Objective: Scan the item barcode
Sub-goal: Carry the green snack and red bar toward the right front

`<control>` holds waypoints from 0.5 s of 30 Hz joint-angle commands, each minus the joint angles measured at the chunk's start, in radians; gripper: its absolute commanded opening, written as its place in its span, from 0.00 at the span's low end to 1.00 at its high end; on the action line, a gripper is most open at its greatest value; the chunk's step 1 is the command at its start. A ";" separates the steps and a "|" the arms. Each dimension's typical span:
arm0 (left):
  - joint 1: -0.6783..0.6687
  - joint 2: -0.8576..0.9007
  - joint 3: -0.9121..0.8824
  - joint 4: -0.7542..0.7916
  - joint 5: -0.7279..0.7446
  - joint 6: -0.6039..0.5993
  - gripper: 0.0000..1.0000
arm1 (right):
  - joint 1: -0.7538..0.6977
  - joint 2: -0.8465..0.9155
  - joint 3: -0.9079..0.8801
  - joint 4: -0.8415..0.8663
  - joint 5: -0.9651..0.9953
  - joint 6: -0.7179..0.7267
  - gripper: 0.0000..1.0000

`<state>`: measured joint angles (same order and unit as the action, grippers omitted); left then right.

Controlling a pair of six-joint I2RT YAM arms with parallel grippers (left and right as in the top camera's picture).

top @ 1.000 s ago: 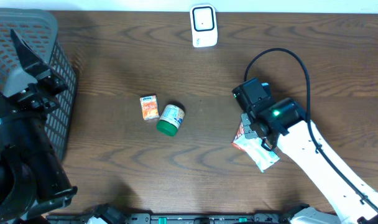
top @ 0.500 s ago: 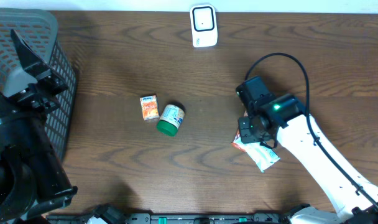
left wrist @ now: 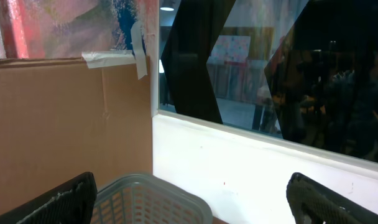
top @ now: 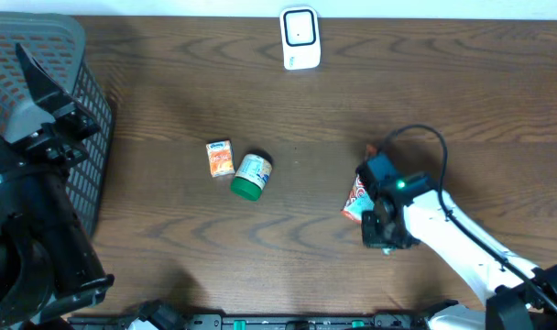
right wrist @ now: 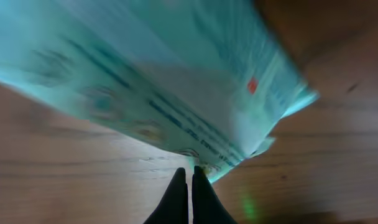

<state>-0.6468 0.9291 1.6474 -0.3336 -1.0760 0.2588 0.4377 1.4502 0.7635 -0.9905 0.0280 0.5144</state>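
Scan not begun: right gripper (right wrist: 190, 179) jaws sit clenched at the packet (top: 354, 196) edge, hold unclear, scanner (top: 300, 38) well apart; left gripper (left wrist: 189, 200) jaws gape empty.

Counted by kind, on one wooden table (top: 462, 92):

One white barcode scanner (top: 300, 38).
One small orange carton (top: 221, 158).
One green-capped jar (top: 252, 176).
One snack packet (top: 354, 200), red and teal; apparently a single packet, though half covered from above and blurred in the right wrist view.
Three loose items in all, then, apart from the scanner.
One grey mesh basket (top: 40, 37).
Two robot arms: one black left arm (top: 31, 229), one white right arm (top: 462, 243).
Two grippers: left gripper (left wrist: 190, 193) and right gripper (right wrist: 189, 186), two fingers each, four fingers altogether.
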 commanded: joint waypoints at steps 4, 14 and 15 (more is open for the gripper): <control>0.002 -0.005 -0.006 0.002 -0.005 -0.010 0.98 | -0.011 0.006 -0.027 0.045 -0.134 0.116 0.01; 0.002 -0.005 -0.006 0.002 -0.006 -0.010 0.98 | -0.032 -0.087 0.144 -0.038 -0.053 0.151 0.01; 0.002 -0.005 -0.006 0.002 -0.006 -0.010 0.98 | -0.042 -0.087 0.136 -0.037 -0.019 0.183 0.01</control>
<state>-0.6468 0.9291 1.6474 -0.3336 -1.0760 0.2588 0.4248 1.3869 0.8955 -1.0210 -0.0753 0.6086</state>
